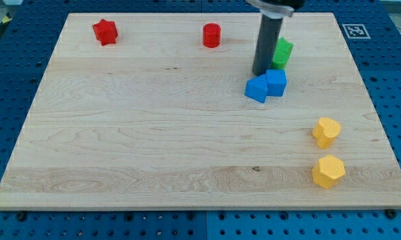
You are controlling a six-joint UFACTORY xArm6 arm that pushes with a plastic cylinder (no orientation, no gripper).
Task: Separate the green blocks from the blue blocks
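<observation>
My tip (261, 72) rests on the board at the view's upper right. Two green blocks (282, 53), one behind the other, sit just to the right of the rod, partly hidden by it; their shapes are unclear. Two blue blocks lie just below the tip, touching each other: a blue block (256, 88) on the left and a blue cube-like block (276, 82) on the right. The nearer green block is close above the right blue block, with no visible gap.
A red star block (104, 31) is at the view's top left and a red cylinder (212, 35) at top centre. A yellow heart block (326, 131) and a yellow hexagon block (328, 171) lie at the lower right. The wooden board (154, 133) sits on a blue pegboard.
</observation>
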